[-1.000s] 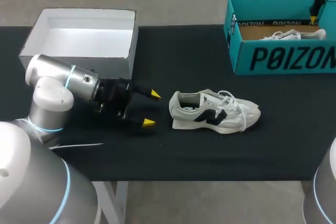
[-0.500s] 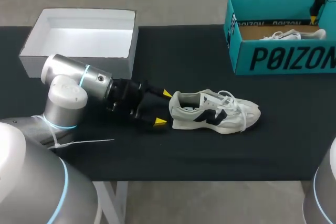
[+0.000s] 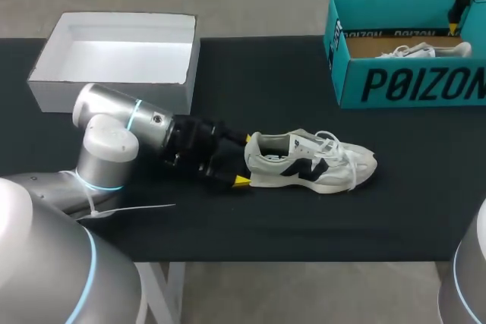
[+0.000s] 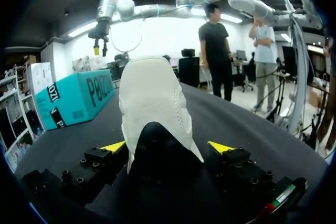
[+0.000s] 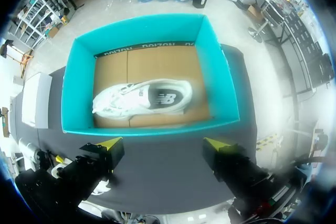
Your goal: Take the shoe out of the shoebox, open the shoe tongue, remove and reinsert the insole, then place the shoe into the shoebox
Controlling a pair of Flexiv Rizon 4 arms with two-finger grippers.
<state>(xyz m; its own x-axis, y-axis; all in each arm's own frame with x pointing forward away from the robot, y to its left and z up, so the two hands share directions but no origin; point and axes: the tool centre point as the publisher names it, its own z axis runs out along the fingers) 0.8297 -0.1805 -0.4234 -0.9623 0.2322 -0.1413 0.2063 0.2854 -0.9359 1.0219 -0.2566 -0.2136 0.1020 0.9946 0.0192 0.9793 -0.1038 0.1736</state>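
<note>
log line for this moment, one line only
left pincer: open, straddling heel of shoe on table | right pincer: open, above teal shoebox, second shoe inside | stage: shoe out, not gripped

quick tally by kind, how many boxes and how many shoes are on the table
boxes: 2, the teal shoebox and the white box
shoes: 2, the loose shoe lying on the table and the boxed shoe inside the teal shoebox
total: 4
</note>
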